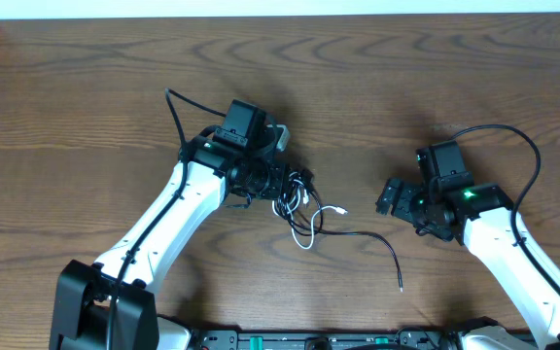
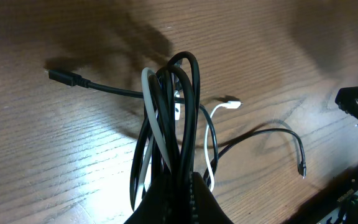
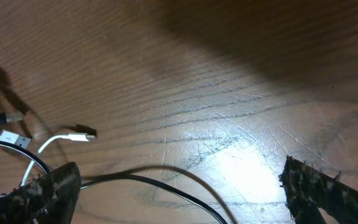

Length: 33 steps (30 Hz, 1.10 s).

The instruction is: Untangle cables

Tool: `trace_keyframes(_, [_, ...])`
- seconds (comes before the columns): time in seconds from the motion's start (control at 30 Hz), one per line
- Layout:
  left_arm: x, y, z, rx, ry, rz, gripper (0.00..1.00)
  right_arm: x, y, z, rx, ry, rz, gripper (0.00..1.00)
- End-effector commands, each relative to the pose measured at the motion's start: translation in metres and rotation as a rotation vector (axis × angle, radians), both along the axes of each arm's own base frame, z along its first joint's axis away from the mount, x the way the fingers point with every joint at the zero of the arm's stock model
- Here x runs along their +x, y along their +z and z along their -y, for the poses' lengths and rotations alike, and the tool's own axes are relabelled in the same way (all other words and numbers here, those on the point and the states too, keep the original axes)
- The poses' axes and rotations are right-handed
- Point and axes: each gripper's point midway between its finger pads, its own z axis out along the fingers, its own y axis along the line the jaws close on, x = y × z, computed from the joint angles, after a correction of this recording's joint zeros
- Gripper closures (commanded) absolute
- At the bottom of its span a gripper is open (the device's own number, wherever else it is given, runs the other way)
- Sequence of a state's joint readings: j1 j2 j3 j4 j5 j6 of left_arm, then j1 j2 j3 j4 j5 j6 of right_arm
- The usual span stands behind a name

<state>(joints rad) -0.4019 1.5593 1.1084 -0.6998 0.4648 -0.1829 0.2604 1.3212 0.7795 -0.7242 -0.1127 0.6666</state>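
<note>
A long black cable point(image 1: 358, 235) and a shorter white cable point(image 1: 329, 212) lie tangled in a bundle point(image 1: 295, 194) at the table's middle. My left gripper point(image 1: 278, 183) is shut on the bundle; in the left wrist view the black point(image 2: 188, 112) and white point(image 2: 153, 118) strands run up from between its fingers point(image 2: 185, 193). The white plug point(image 2: 230, 103) and a black plug point(image 2: 301, 168) lie loose. My right gripper point(image 1: 393, 199) is open and empty, right of the bundle; its fingers are behind the black cable's tail point(image 3: 166, 183) without touching it. The white plug point(image 3: 79, 134) shows there.
The wooden table point(image 1: 86, 107) spans the view, with a pale edge at the back. The black cable's free end point(image 1: 400, 285) lies near the front edge. A thick black robot wire point(image 1: 518, 156) arcs over the right arm.
</note>
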Motion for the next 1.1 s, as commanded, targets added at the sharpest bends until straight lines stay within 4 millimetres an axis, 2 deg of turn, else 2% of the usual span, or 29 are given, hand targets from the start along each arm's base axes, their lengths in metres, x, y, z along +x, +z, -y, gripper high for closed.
trace_keyframes(0.0, [0.003, 0.006, 0.0, -0.002, -0.007, 0.026, 0.93, -0.002, -0.002, 0.0, 0.003, -0.006, -0.009, 0.01])
trace_keyframes(0.07, [0.001, 0.008, 0.004, -0.02, -0.029, 0.025, 0.93, -0.002, -0.002, 0.0, 0.003, -0.006, -0.009, 0.01])
trace_keyframes(0.1, [-0.004, 0.012, 0.012, -0.071, -0.099, 0.035, 0.93, -0.002, -0.002, 0.0, 0.003, -0.006, -0.009, 0.01])
trace_keyframes(0.13, [-0.014, 0.023, 0.028, -0.17, -0.203, 0.043, 0.93, -0.002, -0.002, 0.0, 0.003, -0.006, -0.009, 0.01])
trace_keyframes(0.23, [-0.034, 0.053, 0.057, -0.412, -0.393, 0.077, 0.93, -0.001, -0.001, -0.001, 0.004, -0.007, -0.006, 0.01])
trace_keyframes(0.37, [-0.038, 0.064, 0.066, -0.477, -0.454, 0.113, 0.93, 0.008, 0.002, -0.003, 0.013, -0.006, 0.033, 0.01])
trace_keyframes(0.47, [-0.036, 0.065, 0.069, -0.48, -0.463, 0.13, 0.93, 0.013, 0.002, 0.007, -0.04, -0.027, 0.057, 0.01])
trace_keyframes(0.53, [-0.036, 0.064, 0.069, -0.473, -0.46, 0.131, 0.93, 0.013, 0.002, 0.003, -0.022, -0.021, 0.056, 0.01])
trace_keyframes(0.6, [-0.035, 0.063, 0.068, -0.465, -0.457, 0.134, 0.93, 0.02, 0.008, -0.013, 0.052, 0.053, 0.094, 0.01])
trace_keyframes(0.63, [-0.034, 0.062, 0.068, -0.462, -0.457, 0.136, 0.93, 0.025, 0.015, -0.028, 0.107, 0.165, 0.145, 0.01])
trace_keyframes(0.7, [-0.03, 0.059, 0.066, -0.431, -0.447, 0.147, 0.93, 0.027, 0.024, -0.046, 0.171, 0.3, 0.199, 0.02])
trace_keyframes(0.8, [-0.012, 0.043, 0.054, -0.306, -0.329, 0.144, 0.93, 0.024, 0.042, -0.073, 0.289, 0.485, 0.273, 0.05])
trace_keyframes(0.83, [-0.002, 0.037, 0.048, -0.25, -0.228, 0.124, 0.93, 0.023, 0.049, -0.08, 0.326, 0.532, 0.297, 0.05])
trace_keyframes(0.97, [-0.006, 0.05, 0.061, -0.346, -0.236, 0.103, 0.93, 0.022, 0.067, -0.098, 0.437, 0.605, 0.35, 0.04])
trace_keyframes(1.07, [-0.013, 0.068, 0.075, -0.472, -0.238, 0.049, 0.93, 0.024, 0.073, -0.103, 0.463, 0.623, 0.378, 0.09])
